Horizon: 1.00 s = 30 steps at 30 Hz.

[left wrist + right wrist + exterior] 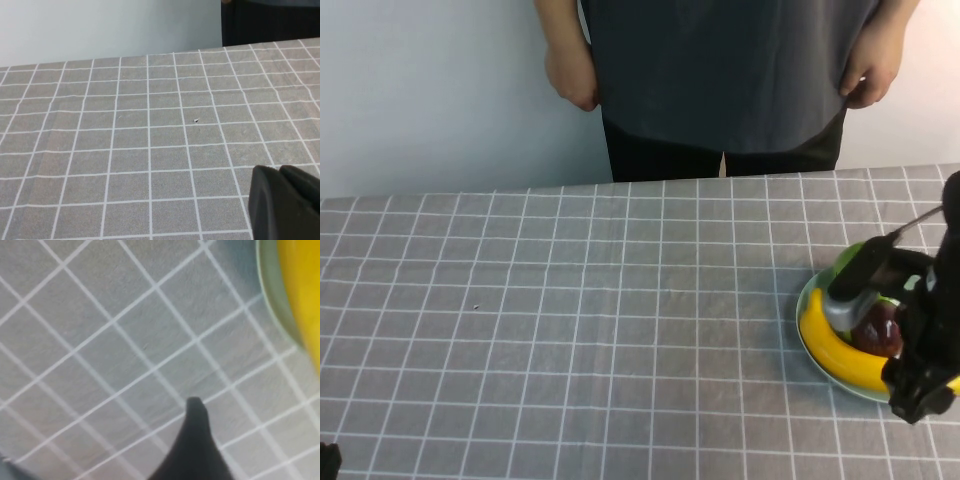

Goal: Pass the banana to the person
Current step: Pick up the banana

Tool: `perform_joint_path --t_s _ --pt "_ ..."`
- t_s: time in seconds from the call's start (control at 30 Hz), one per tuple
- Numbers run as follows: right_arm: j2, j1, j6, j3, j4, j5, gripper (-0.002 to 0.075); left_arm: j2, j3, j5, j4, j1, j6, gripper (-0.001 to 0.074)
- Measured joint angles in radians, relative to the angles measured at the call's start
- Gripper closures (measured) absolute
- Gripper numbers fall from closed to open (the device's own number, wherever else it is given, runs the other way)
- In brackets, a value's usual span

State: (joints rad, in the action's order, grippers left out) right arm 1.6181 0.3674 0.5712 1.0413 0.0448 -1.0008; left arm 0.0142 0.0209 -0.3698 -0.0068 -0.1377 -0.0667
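A: Where is the banana (835,348)?

B: On the pale green plate (807,335) at the right edge of the grey checked tablecloth (570,300), curving along the plate's left and near side. A dark red fruit (878,330) sits just beside it, and something green (850,258) shows at the plate's far side.

A: What stands in the way?

B: The right arm hangs over the plate, covering its right part. The right gripper (920,395) is at the banana's near right end; its fingers are spread.

A: The left gripper (285,205)?

B: Well above bare cloth at the near left corner, its fingers pressed together, holding nothing.

A: The person (720,70)?

B: Standing beyond the far edge, hands at the sides, well apart from the plate.
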Motion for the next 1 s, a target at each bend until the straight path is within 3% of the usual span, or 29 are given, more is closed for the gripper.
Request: perform_joint_path --t_s 0.3,0.77,1.0 --pt "0.051 -0.044 0.139 0.000 0.015 0.113 0.0222 0.000 0.000 0.000 0.000 0.000 0.000 0.0741" --pt "0.196 -0.087 0.147 0.004 0.016 0.163 0.0223 0.000 0.000 0.000 0.000 0.000 0.000 0.0741" --pt "0.205 -0.089 0.147 0.004 0.016 0.194 0.0290 0.000 0.000 0.000 0.000 0.000 0.000 0.0741"
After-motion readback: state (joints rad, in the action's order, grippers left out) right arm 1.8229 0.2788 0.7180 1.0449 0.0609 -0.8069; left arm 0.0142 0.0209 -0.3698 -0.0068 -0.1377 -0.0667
